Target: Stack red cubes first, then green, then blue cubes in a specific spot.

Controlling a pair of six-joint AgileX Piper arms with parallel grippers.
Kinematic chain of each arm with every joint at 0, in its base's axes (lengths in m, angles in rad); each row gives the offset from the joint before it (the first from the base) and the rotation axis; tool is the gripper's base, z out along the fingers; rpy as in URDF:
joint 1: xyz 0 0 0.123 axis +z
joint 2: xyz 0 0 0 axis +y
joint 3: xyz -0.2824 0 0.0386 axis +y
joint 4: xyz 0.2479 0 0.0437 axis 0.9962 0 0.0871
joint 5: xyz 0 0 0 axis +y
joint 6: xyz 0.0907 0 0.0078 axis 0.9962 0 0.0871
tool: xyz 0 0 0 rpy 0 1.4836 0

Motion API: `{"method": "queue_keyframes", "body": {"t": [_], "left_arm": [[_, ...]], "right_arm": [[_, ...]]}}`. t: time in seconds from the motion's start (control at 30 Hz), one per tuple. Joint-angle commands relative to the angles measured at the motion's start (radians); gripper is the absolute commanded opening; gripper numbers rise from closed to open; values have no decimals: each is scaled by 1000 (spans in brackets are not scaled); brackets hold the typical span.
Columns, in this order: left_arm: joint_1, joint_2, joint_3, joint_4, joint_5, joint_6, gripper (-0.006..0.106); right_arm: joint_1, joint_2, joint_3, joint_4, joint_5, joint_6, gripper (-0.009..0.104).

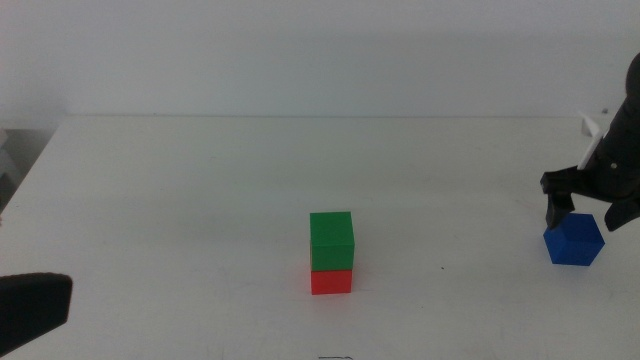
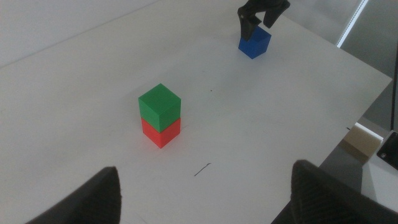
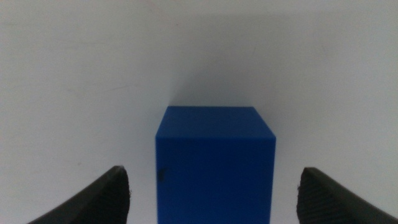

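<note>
Right now the blue cube (image 1: 574,241) is a small solid deep-blue block, matte plain faces, with a tiny dark speck on the face toward the wrist camera; it sits flat on the white tabletop (image 1: 180,200) at the right side of the middle view. Count: one blue cube, one green cube (image 1: 332,241), one red cube (image 1: 331,281), two grippers. Green and red are the same size as blue, both matte and plain. Green sits squarely on top of red, a two-high stack near table centre, well apart from the blue cube.

Right gripper (image 1: 590,204) hangs just over the blue cube, jaws spread apart. In the right wrist view the cube (image 3: 214,163) lies centred between the two fingers (image 3: 93,199), with a clear gap of bare table on each side, neither finger touching it. The left wrist view shows the same: dark jaws (image 2: 262,14) straddling the cube (image 2: 255,42) from above.

Left gripper (image 2: 205,196) waits at the near left edge of the table, jaws wide apart, holding nothing, with the stack (green (image 2: 160,106), red (image 2: 161,132)) ahead of it.
</note>
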Motion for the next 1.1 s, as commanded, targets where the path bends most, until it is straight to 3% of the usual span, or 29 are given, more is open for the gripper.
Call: {"method": "queue_keyframes", "body": {"t": [0.0, 0.1, 0.17, 0.23, 0.27, 0.37, 0.6, 0.8, 1.07], "left_arm": [[-2, 13, -20, -8, -70, -4, 94], [-2, 13, -20, -8, -70, -4, 94], [-2, 13, -20, -8, -70, -4, 94], [-2, 13, -20, -8, -70, -4, 94], [-2, 13, -20, -8, -70, -4, 94], [-2, 13, -20, -8, -70, -4, 94], [-2, 14, -20, -8, -70, -4, 94], [-2, 14, -20, -8, -69, -4, 94], [-2, 18, -20, -8, -69, -4, 94]], "right_arm": [[-5, -24, -29, -17, -25, 0, 76], [-5, 1, -29, -24, -30, -7, 63], [-5, 6, -29, -35, -30, -10, 39], [-3, -1, -29, -45, -21, -13, 6], [2, -14, -29, -51, -5, -15, -2], [48, -95, -29, -59, 75, 19, -1], [304, -230, -194, -177, 276, 281, -1], [589, -168, -341, -184, 269, 402, -1], [798, -125, -406, -234, 269, 565, -1]]}}
